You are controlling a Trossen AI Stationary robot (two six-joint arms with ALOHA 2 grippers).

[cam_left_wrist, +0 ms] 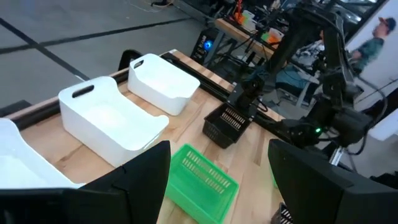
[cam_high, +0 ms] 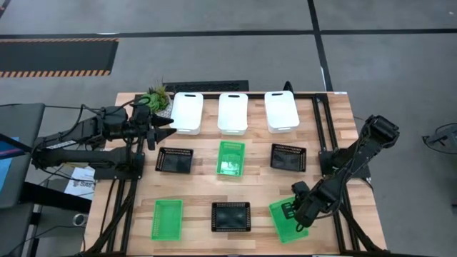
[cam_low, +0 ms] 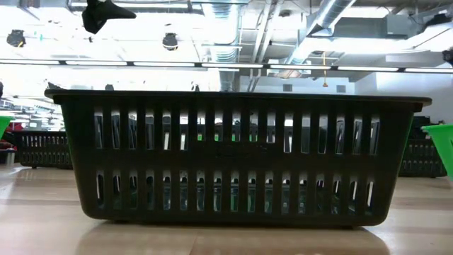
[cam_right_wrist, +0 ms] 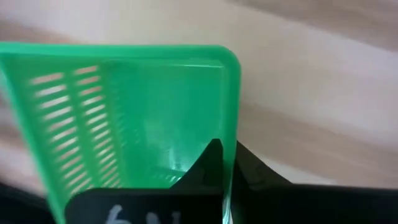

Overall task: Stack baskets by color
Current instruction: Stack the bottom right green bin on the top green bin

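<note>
Although nine baskets lie on the wooden table [cam_high: 200,214], none sits inside another, so by my reading the sorting has barely begun: every colour group is left to gather. Taking the central green basket [cam_high: 230,158] as the landmark and going left to right, the left gripper [cam_high: 166,123] hovers up and to its left, beside the potted plant [cam_high: 154,96], fingers spread wide and holding nothing. The left white basket [cam_high: 187,112] sits above-left of the landmark, a black basket [cam_high: 175,160] just left of it, and another green basket [cam_high: 166,218] well below-left. Directly above the landmark is the middle white basket [cam_high: 233,112]; directly below is the near black basket [cam_high: 230,216]. To the right come the right white basket [cam_high: 281,111], the right black basket [cam_high: 288,157], and, below-right, the tilted green basket [cam_high: 285,218]. The right gripper [cam_high: 301,211] has its fingers pinched on that basket's rim; the right wrist view shows the thin wall [cam_right_wrist: 232,124] between them.

The white ones look glossy and solid-walled with cut-out handles. The green and black are thin plastic with slotted sides, all rectangular with rounded corners.
</note>
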